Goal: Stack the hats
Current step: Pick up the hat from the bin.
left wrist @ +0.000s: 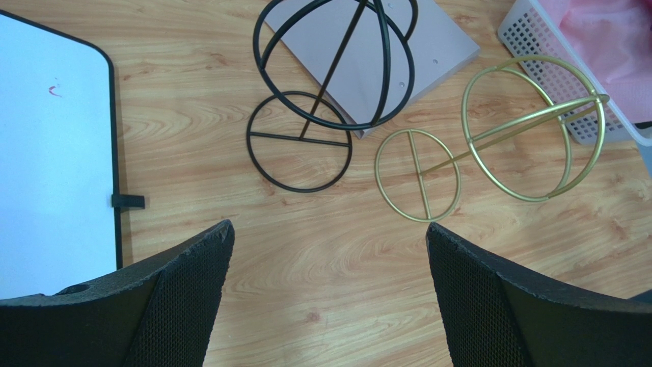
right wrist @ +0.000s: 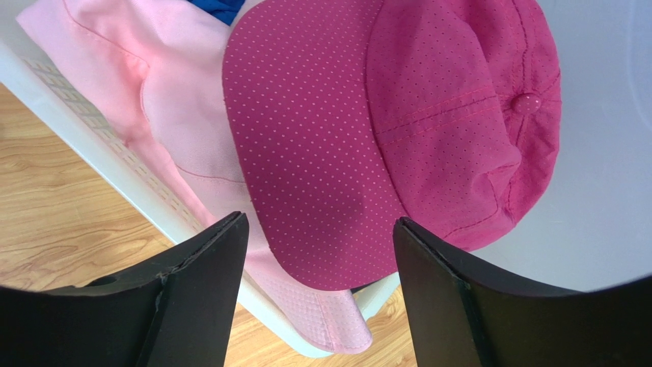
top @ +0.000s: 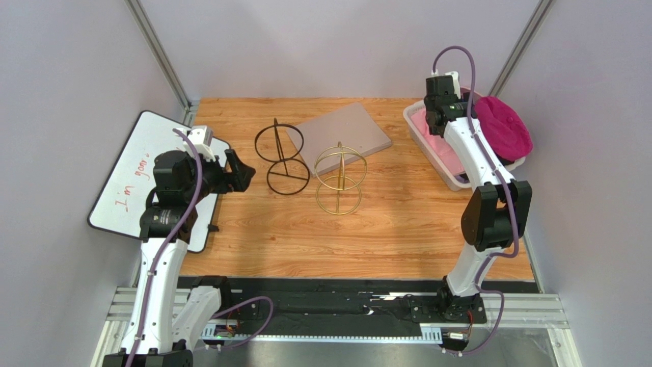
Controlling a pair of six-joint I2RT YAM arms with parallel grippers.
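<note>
Magenta cap [top: 505,126] lies on the pink hat [right wrist: 176,99] in the white basket [right wrist: 99,145], upper right of your overhead view; your right gripper [right wrist: 317,222] hangs over its brim, jaws apart, holding nothing; your left gripper [left wrist: 329,229] gapes wide above the wooden table [left wrist: 306,306], centre left.

Red handwriting on the whiteboard [top: 126,183] reads "I'm", then possibly "goo"; the rest is unclear.

Overhead view spans whole wooden table [top: 398,222]; left wrist shares its black wire hourglass frame [left wrist: 300,138]; right wrist, close above magenta perforated fabric cap [right wrist: 367,130].
</note>
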